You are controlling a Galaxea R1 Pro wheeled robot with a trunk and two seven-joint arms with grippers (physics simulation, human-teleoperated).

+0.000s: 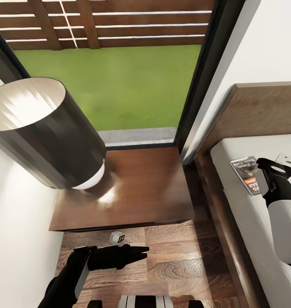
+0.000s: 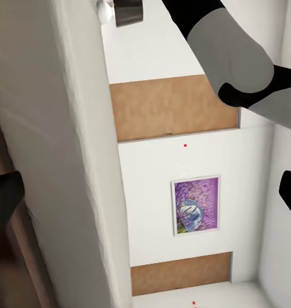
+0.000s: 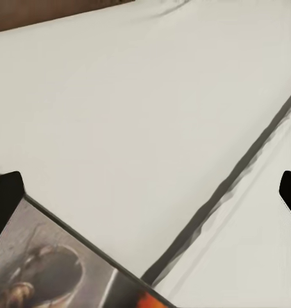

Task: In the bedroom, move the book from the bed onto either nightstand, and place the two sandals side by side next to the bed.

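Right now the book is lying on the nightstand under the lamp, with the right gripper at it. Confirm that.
Not so. The book lies on the bed's white mattress, not on the nightstand. The head view shows it there, with the right gripper at it. The lamp does stand on the nightstand.

Right hand [image 1: 265, 171] open, left hand [image 1: 139, 252] level.

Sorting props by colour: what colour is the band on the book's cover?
Orange with white lettering, on the book lying on the bed; clearest in the head view.
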